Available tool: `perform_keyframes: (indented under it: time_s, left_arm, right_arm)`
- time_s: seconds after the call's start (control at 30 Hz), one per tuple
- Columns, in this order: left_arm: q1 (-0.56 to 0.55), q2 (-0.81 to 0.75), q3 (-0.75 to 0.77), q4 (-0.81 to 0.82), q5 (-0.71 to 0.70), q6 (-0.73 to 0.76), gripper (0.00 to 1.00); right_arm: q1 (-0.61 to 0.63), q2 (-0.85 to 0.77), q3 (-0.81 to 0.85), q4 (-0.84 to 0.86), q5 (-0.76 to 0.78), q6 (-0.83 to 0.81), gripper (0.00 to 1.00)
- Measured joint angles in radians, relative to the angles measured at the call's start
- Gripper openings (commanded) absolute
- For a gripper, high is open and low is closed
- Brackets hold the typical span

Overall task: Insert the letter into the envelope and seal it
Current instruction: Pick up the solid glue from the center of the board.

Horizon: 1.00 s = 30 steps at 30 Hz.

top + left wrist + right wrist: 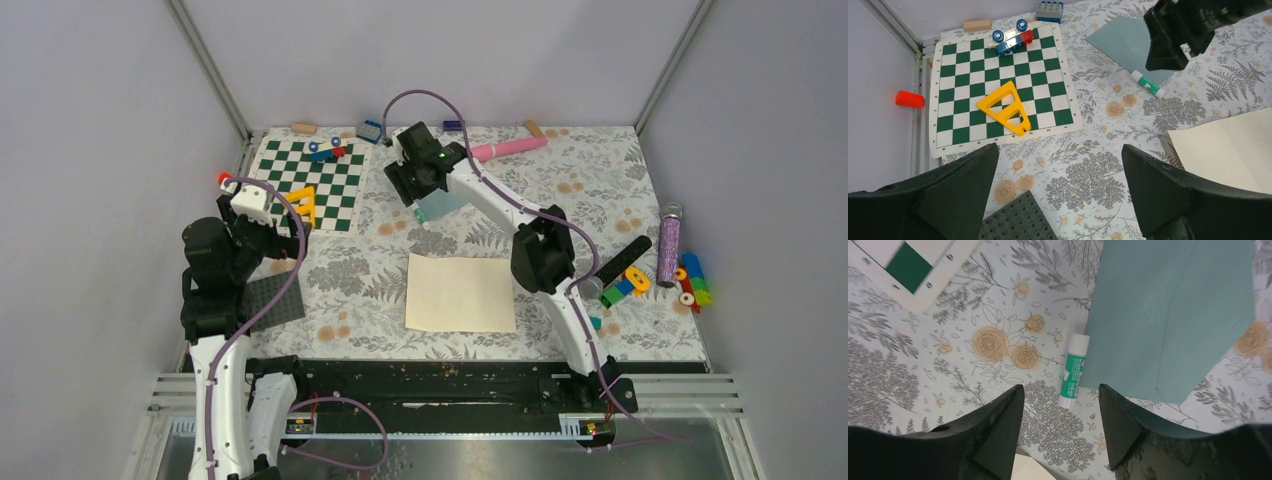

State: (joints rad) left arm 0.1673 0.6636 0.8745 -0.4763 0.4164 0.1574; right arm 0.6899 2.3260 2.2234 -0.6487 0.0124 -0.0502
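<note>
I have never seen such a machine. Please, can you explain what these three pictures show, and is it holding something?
These are two robot arms at a table's edge. One picture looks down from above; the others come from a camera on each wrist. The left claw is open and holds nothing. The right claw hangs above a glue stick beside the teal envelope, jaws apart, gripping nothing. The cream letter lies flat nearer the arms. A chequered board and small toys lie around.

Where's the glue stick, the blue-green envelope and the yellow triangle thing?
glue stick (1072, 371): right wrist view, on its green label.
envelope (1168, 315): right wrist view, middle of its flat face.
yellow triangle (1017, 118): left wrist view, on its right bar, lying on the chequered board.
</note>
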Motion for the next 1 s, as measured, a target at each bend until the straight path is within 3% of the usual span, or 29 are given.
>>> perform_keyframes:
  time_s: [0.37,1.0]
  left_arm:
    - [0.004,0.031,0.0,-0.002,0.007,0.0,0.99]
    - [0.013,0.067,0.008,-0.039,0.008,0.001,0.99]
  right_arm:
    - [-0.001,0.126,0.065,-0.166,0.004,0.039,0.6]
    - [-0.001,0.244,0.158,-0.252,0.003,0.109,0.52]
